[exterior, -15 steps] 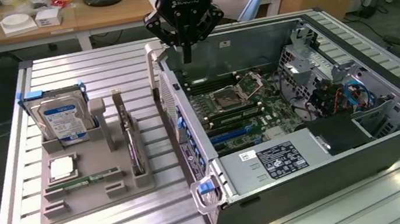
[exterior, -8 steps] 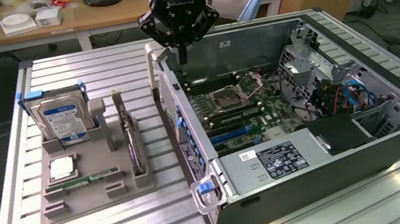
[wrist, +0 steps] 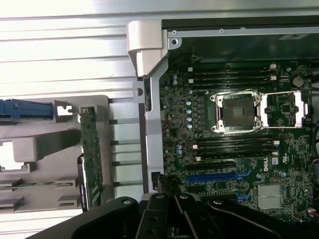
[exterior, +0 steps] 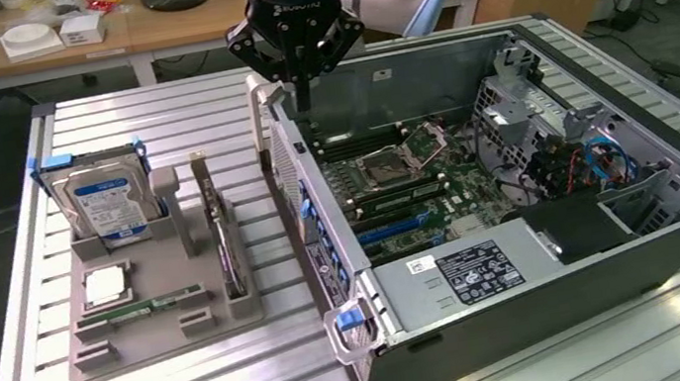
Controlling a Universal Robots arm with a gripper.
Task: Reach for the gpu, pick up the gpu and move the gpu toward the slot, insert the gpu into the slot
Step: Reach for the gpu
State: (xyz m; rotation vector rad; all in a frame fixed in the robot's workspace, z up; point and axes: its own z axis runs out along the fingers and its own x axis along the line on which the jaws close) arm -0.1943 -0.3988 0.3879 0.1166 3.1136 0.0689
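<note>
- Exterior view: your gripper [exterior: 299, 91] hangs over the rear edge of the open case [exterior: 533, 323], fingers clenched together on nothing.
- The gpu [exterior: 227, 246] is not in hand. It stands on edge in the grey holder [exterior: 150, 307] on the desk [exterior: 169, 114], well below the gripper and off toward the exterior view's left, outside the case.
- The hard drive [exterior: 109, 203] stands in the same holder, farther from the gripper than the gpu.
- Wrist view: the blue slot [wrist: 217, 177] lies on the motherboard [wrist: 179, 114] close under the gripper, with nothing in it. The processor socket [wrist: 237, 112] is farther out.
- Risk, in my judgement: a clenched gripper brought down on the card would strike its top edge instead of straddling it, and could tip or crack it.
- Risk: the case wall and its pale latch [exterior: 260, 112] stand between the gripper and the gpu. A low sideways pass could clip them.
- Risk: the card is thin and sits tightly between the holder's posts. An off-centre grasp could twist it or drag the holder along.
- Risk: several long connectors run parallel near the slot. A small misalignment could press the card's edge onto the wrong strip or onto nearby components.
</note>
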